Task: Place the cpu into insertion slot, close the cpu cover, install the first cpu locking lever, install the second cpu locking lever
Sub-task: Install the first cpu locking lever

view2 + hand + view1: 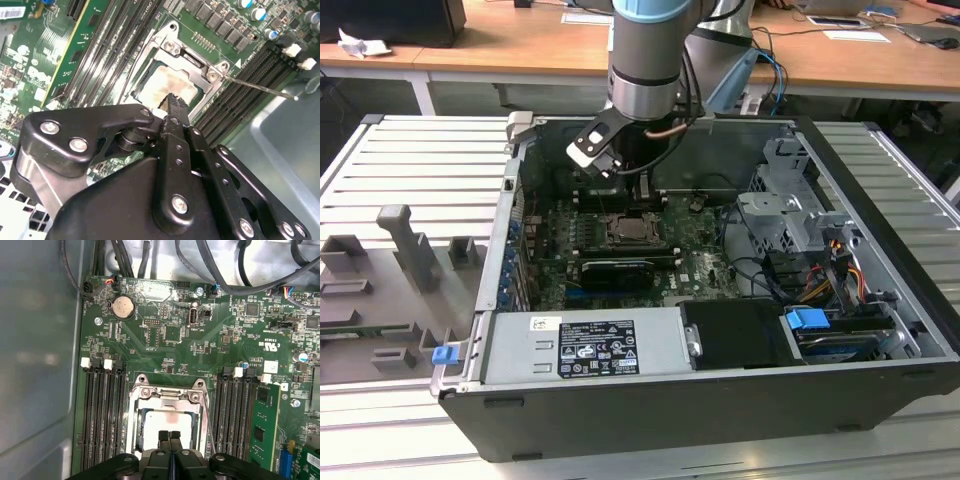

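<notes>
chip [167,421] [167,85]: lay flat in the socket, its pale metal top showing through the cover's window in both wrist views
socket [132,430]: sat on the green board [170,330], between two banks of black memory slots [102,415]
cover [167,394]: lay down over the chip
lever [260,88]: a thin silver rod, stuck out from a socket corner across the memory slots
gripper [169,435]: fingers pressed together, holding nothing, tips over the chip; contact could not be told
computer case [720,400]: lay open on a ribbed grey table [420,160], the gripper reaching down inside
</notes>
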You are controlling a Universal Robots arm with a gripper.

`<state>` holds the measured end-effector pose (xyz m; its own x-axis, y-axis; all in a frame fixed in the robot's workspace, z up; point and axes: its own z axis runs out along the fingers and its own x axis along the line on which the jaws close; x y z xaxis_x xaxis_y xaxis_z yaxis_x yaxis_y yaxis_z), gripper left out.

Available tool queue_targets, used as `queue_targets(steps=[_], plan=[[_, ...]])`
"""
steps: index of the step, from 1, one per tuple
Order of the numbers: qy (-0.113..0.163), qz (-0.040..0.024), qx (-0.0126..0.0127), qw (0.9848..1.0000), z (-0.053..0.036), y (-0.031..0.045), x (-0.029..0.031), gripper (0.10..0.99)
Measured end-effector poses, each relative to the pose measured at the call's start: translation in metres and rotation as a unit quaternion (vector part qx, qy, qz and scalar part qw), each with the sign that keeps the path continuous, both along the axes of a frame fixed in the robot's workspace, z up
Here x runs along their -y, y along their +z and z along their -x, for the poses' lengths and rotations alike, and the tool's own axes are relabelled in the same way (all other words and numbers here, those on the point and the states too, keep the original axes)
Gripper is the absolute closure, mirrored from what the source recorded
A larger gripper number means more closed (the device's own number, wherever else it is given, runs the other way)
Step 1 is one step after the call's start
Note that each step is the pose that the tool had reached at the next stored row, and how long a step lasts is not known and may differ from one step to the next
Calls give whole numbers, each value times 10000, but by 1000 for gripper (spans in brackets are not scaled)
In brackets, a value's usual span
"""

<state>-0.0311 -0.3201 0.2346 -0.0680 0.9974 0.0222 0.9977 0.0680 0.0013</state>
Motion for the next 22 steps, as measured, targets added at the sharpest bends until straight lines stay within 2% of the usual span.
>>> queue_targets(steps=[7, 9, 12, 15, 18, 20, 22], plan=[[-1, 3, 0, 10000, -1, 255, 0, 980], [-5, 3, -1, 10000, 0, 414, -1, 980], [-34, 2, -1, 10000, -1, 533, -2, 980], [-2, 2, 0, 10000, 1, 554, -2, 980], [371, 4, -1, 9993, 1, 554, -2, 980], [584, 3, 0, 9983, 1, 552, -2, 980], [652, 3, 0, 9979, 1, 549, -3, 980]])
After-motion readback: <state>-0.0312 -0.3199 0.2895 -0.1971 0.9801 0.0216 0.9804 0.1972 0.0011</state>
